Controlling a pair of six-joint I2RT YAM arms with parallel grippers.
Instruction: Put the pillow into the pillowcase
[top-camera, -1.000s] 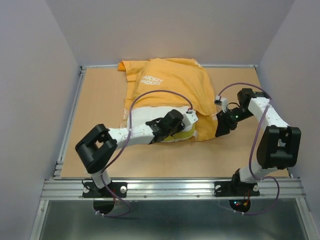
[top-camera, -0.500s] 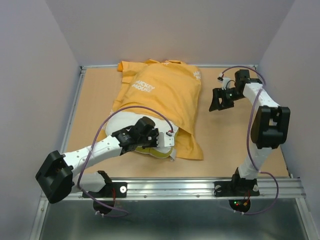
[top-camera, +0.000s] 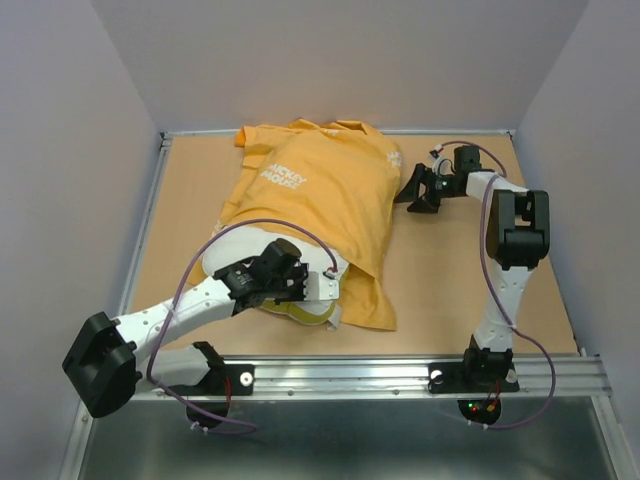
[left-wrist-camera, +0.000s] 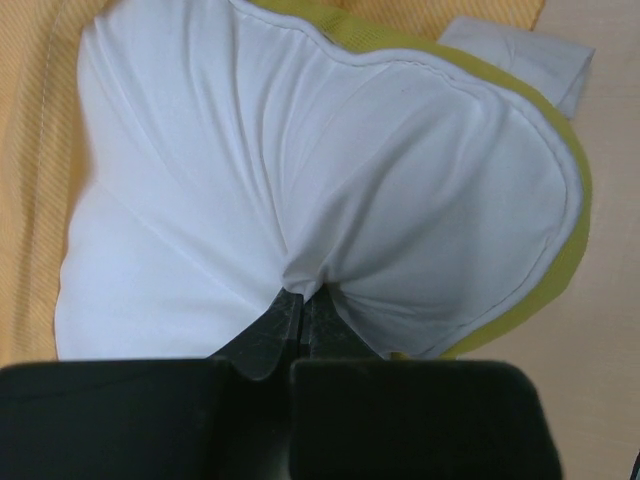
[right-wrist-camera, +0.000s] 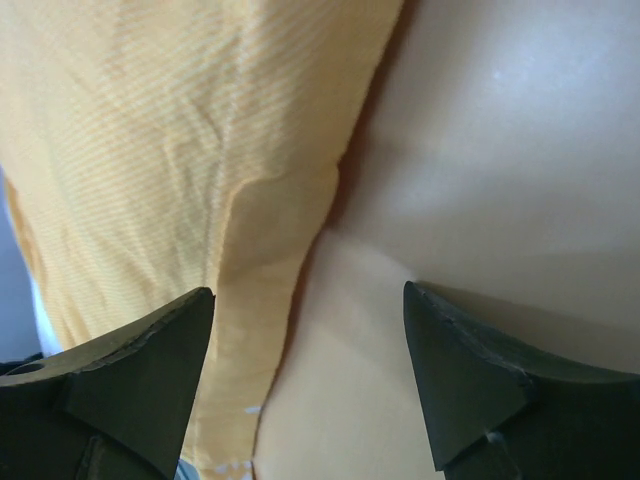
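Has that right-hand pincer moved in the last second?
Yes. The right pincer has travelled up the view, toward the far rail and slightly leftward.

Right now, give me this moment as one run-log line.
left tool: shut on pillow | right tool: open, at pillowcase edge, nothing held | pillow: partly inside pillowcase, near end exposed

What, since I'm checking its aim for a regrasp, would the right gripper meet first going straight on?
Most likely the pillowcase: its side edge lies straight ahead between the fingertips of the open right gripper. Depth is unclear, so the table beside it might be touched at the same moment.
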